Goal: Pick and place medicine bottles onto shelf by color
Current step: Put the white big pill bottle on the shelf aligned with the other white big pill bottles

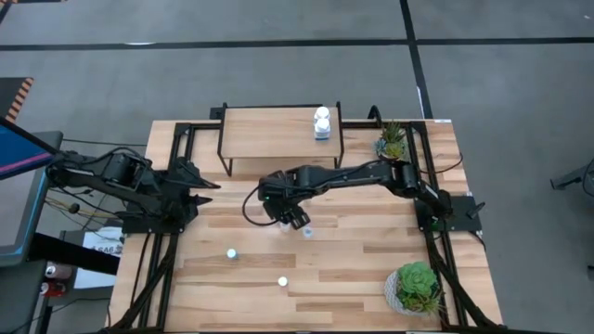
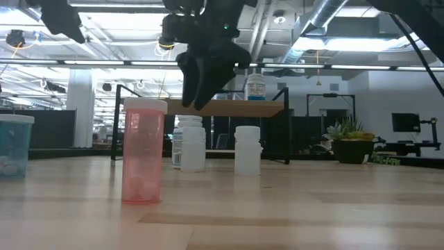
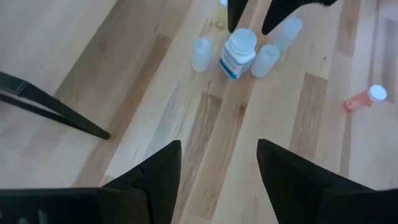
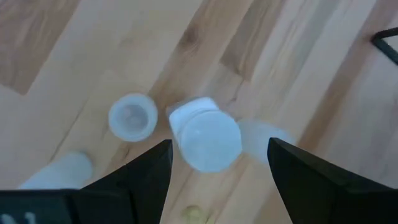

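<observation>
The white labelled bottle (image 4: 205,140) stood upright in a small cluster near the middle of the table, with a pale translucent bottle (image 4: 132,116) just beside it and others close around. I held my right gripper (image 4: 219,163) directly above that white cap, fingers spread wide and holding nothing, one finger to either side, so a straight descent would straddle it; the crowding neighbours looked likely to be nudged. On the shelf (image 1: 269,134) at the far side, two white bottles (image 1: 321,122) already stood together toward its right end, which is why I judged this white one belonged beside them. Nearer, apart from the cluster, stood a pink bottle (image 2: 143,151) and a pale-blue one (image 2: 14,145). My left gripper (image 3: 217,163) waited at the left of the table, fingers parted and empty. The tabletop (image 1: 353,269) was pale wood planks, with potted plants (image 1: 415,286) at its right edge. Beyond lay an open workspace with ceiling pipes and strip lights.
</observation>
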Robot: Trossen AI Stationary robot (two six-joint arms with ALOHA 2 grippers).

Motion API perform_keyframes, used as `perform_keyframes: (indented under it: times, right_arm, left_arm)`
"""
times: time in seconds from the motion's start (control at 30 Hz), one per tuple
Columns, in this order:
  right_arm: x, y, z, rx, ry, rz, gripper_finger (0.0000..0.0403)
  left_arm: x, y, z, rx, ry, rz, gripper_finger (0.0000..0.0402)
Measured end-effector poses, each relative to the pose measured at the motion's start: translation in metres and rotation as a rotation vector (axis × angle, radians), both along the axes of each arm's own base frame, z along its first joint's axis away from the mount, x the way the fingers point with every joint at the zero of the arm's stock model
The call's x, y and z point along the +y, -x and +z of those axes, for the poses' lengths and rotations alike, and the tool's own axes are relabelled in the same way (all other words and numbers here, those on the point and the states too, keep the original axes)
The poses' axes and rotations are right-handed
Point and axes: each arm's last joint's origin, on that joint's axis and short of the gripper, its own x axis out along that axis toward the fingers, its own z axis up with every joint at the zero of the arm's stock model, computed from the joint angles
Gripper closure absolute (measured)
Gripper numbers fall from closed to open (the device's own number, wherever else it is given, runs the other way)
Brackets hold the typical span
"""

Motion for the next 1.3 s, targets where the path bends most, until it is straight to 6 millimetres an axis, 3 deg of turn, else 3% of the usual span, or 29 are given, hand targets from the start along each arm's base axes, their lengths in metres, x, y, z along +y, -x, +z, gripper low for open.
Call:
perform_keyframes:
  times: [0.53,0.73,1.3]
  right_arm:
    - [-0.008,-0.001,0.001,-0.013,0.005,0.119,0.0117]
    - [-0.008,0.002,-0.013,0.03,-0.015,0.138,0.0117]
    - [-0.016,-0.003,-0.011,-0.02,0.007,0.165,0.0117]
  left_arm:
    - [0.0,-0.002,0.001,-0.018,0.003,-0.003,0.0205]
    - [0.0,-0.002,0.001,-0.018,0.002,-0.003,0.0205]
    - [0.0,-0.002,0.001,-0.019,0.002,-0.001,0.0205]
